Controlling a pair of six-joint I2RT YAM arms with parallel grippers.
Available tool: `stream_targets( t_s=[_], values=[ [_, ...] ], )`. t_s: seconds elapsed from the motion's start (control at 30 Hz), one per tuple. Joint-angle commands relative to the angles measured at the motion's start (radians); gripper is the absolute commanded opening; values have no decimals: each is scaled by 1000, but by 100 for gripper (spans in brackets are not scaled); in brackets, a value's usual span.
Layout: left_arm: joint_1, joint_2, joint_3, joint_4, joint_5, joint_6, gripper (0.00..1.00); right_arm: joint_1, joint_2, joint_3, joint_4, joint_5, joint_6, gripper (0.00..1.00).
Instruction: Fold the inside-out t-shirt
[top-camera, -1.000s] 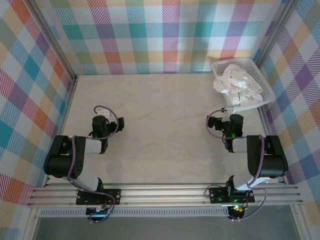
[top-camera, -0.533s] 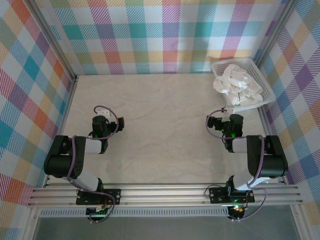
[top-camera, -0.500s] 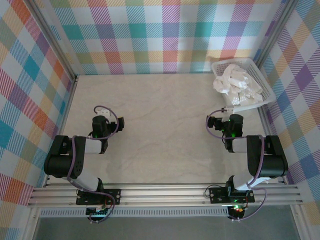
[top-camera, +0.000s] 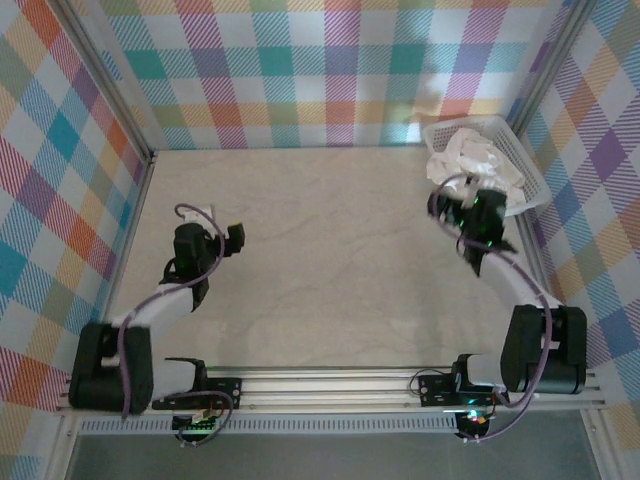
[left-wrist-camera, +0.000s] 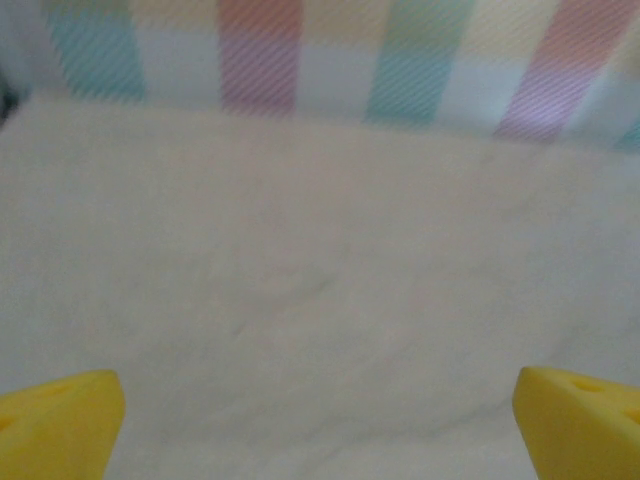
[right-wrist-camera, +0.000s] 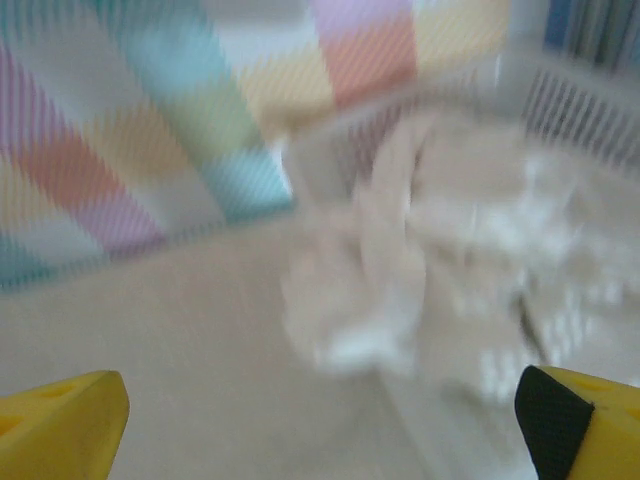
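The inside-out t-shirt (top-camera: 468, 160) is a crumpled white heap in the white lattice basket (top-camera: 533, 178) at the back right. The right wrist view shows the t-shirt (right-wrist-camera: 400, 250) blurred, bulging over the basket's near corner just ahead of my right gripper (right-wrist-camera: 320, 425). That gripper (top-camera: 463, 195) is open at the basket's near-left edge, its yellow fingertips (right-wrist-camera: 60, 415) far apart with nothing between them. My left gripper (top-camera: 198, 222) hangs open over the bare table on the left, and its yellow fingertips (left-wrist-camera: 55, 415) stand wide over the tabletop with nothing between them.
Plaid walls (top-camera: 330, 70) close the table in at the back and on both sides. The basket wall (right-wrist-camera: 590, 120) stands against the right-hand wall. The pale marbled tabletop (top-camera: 330, 260) spreads between the two arms.
My right arm has risen and moved slightly toward the basket at the back right. The left arm has unfolded and shifted slightly left and back. Both grippers stay open.
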Motion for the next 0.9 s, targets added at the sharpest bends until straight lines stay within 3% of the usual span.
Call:
stream_targets(
  t_s=[0.0, 0.17, 0.27, 0.43, 0.5, 0.6, 0.63, 0.67, 0.87],
  values=[
    [-80, -80, 77, -214, 53, -74, 100, -42, 175, 234, -343, 26, 201, 100],
    [-187, -96, 141, -340, 84, -70, 100, -77, 541, 667, -529, -27, 271, 100],
    [-206, -102, 136, -368, 90, -76, 100, -94, 754, 912, -633, -160, 290, 100],
    [-216, -103, 107, -378, 94, -106, 100, -93, 1018, 1188, -759, -227, 293, 96],
    [-221, -103, 98, -363, 113, -128, 100, -90, 1076, 1243, -779, -253, 257, 73],
    [-229, -94, 106, -376, 133, -135, 100, -89, 1070, 1284, -779, -255, 192, 19],
    [-231, -93, 111, -380, 136, -133, 100, -90, 1044, 1282, -769, -255, 180, 8],
    [-232, -91, 116, -385, 137, -135, 100, -90, 1009, 1277, -748, -266, 168, 1],
    [-234, -47, 191, -421, 153, -149, 100, -60, 721, 1203, -623, -400, 184, 0]
  ],
)
